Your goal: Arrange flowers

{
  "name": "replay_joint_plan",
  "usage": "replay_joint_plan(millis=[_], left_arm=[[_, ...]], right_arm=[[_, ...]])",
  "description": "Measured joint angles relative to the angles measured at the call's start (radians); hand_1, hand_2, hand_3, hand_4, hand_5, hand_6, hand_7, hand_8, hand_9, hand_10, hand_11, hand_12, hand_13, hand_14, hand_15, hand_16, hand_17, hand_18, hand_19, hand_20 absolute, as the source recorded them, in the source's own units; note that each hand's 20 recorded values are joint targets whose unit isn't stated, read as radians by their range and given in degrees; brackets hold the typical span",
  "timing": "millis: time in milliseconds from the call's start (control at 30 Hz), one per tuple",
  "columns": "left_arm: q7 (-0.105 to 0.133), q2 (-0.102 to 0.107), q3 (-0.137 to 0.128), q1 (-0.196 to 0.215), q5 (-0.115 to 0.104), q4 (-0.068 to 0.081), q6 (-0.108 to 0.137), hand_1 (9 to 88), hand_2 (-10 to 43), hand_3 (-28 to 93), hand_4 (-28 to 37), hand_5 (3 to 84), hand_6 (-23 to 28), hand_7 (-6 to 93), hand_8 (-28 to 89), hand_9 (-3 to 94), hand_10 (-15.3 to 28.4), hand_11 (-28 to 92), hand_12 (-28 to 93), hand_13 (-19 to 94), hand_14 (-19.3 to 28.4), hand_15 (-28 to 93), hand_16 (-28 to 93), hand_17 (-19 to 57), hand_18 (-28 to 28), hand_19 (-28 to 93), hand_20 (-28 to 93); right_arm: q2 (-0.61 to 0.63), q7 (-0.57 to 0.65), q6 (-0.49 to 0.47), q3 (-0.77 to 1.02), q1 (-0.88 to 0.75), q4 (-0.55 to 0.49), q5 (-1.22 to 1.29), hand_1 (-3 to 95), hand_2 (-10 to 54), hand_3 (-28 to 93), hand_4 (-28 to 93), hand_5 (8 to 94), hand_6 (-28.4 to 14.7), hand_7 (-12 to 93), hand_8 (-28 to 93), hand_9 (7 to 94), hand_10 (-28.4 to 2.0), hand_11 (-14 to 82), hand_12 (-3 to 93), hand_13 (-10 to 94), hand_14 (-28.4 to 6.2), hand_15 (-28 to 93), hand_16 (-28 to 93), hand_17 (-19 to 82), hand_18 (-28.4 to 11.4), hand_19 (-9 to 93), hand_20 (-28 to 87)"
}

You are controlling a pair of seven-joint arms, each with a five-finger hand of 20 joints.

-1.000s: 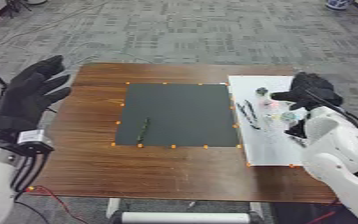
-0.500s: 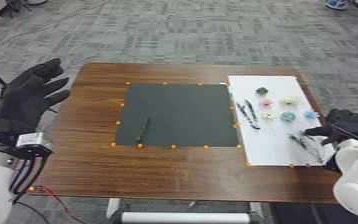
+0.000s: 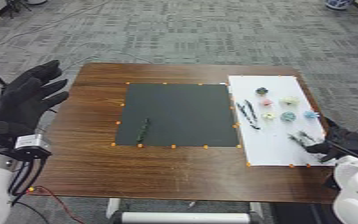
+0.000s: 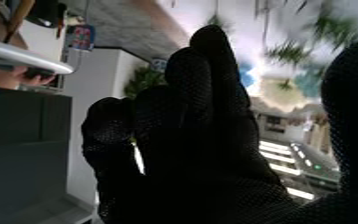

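Some thin sprigs [image 3: 298, 140] lay on the white sheet [image 3: 282, 85] beside my right hand [image 3: 348, 142] in the head view, light and bendy, I judged, best pinched mid-stem. In the right wrist view, that hand's fingers were partly curled and close together, thumb apart.

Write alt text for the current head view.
Right hand beside dark sprigs on a white board, which also holds small pastel flowers and dark stems. To its left, a dark mat bears one green stem; left hand hovers at the wooden table's left side.
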Motion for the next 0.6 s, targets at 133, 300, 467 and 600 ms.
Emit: replay_joint_plan(millis=[133, 300, 467, 600], left_arm=[[0.0, 0.0, 0.001, -0.001, 0.0, 0.0, 0.0, 25.1, -9.2, 70, -26.5, 23.5, 2.2, 22.6, -11, 17.3, 9.7, 21, 20, 9, 13.0, 40, -3, -10.7, 20.5, 41, 8], [0.0, 0.0, 0.0, 0.003, 0.0, -0.001, 0.001, 25.3, -9.0, 70, -26.5, 23.6, 2.3, 22.5, -11, 17.4, 9.8, 21, 20, 9, 13.0, 40, -3, -10.7, 20.5, 41, 8], [0.0, -0.004, -0.007, 0.012, 0.0, -0.004, 0.002, 25.4, -8.9, 70, -26.5, 23.6, 2.3, 22.6, -11, 17.4, 9.8, 21, 20, 9, 13.0, 40, -3, -10.7, 20.5, 41, 8], [0.0, -0.006, -0.017, 0.023, 0.0, -0.01, 0.005, 25.5, -8.8, 70, -26.5, 23.7, 2.2, 22.6, -11, 17.5, 9.8, 21, 20, 9, 13.1, 41, -3, -10.7, 20.5, 41, 8]], right_arm=[[0.002, 0.018, -0.028, -0.081, 0.052, 0.024, -0.015, 24.0, -9.5, 82, -28, 62.8, -4.6, 41, -12, 66.0, -14.6, 54.0, 46.7, 60, -13.2, 81, 41, 32, -23.6, 90, 54], [0.001, 0.038, -0.015, -0.114, 0.079, 0.039, -0.04, 40.1, -9.5, 79, -28, 70.1, -1.2, 45, 13, 74.0, -11.6, 53.6, 52.3, 68, -11.2, 81, 42, 37, -23.2, 93, 55], [0.005, 0.03, 0.093, -0.152, 0.087, 0.061, -0.062, 43.4, -9.5, 84, -27, 72.7, 0.1, 49, 18, 78.8, -10.0, 55.0, 57.2, 72, -10.3, 83, 44, 42, -22.9, 93, 61], [0.007, 0.004, 0.168, -0.168, 0.088, 0.069, -0.075, 40.4, -9.2, 85, -19, 72.2, 0.2, 53, 22, 86.0, -7.2, 56.7, 49.9, 80, -6.4, 82, 45, 51, -21.1, 93, 68]])
